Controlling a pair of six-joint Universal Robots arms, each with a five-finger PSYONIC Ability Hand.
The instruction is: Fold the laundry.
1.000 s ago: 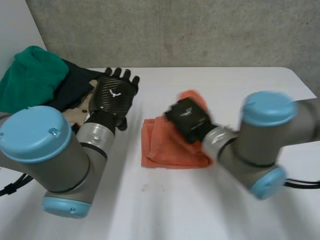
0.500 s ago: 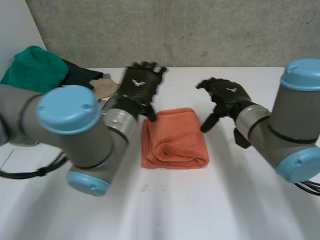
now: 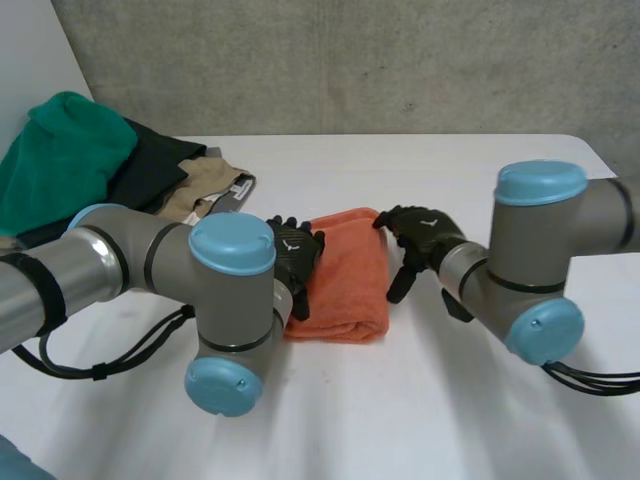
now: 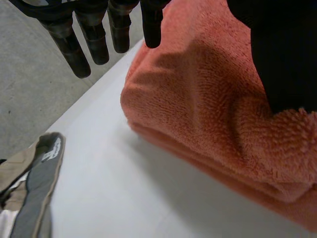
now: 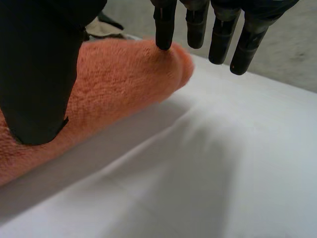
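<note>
Two hands on one cloth. Where does it lie?

– The folded orange terry towel (image 3: 345, 285) sits in the middle of the white surface (image 3: 400, 410). It is well apart from the pile at the far left: a green cloth (image 3: 60, 150), a dark garment (image 3: 150, 165) and a beige garment (image 3: 205, 190).

And the hands?

– The left hand (image 3: 296, 258) is at the towel's left edge. Its fingers (image 4: 84, 47) are straight and spread past the far corner, and its thumb (image 4: 285, 59) dents the nap. The right hand (image 3: 425, 232) is at the right edge, near the far corner. Its thumb (image 5: 39, 74) presses on the rounded fold and its fingers (image 5: 166, 27) are straight, one tip touching the towel's end. Neither hand is closed round the cloth.

What could go wrong?

– I'd say the fold itself is at risk. The thumbs bear only on the top layer, so a sideways push could slide it off the layers beneath and open the stack. If both hands squeeze inward, the middle may buckle into a hump. If one pushes harder, the whole towel could swivel on the smooth surface.

Anything else?

– A fingertip could catch in the terry loops and drag a corner up as it lifts.
</note>
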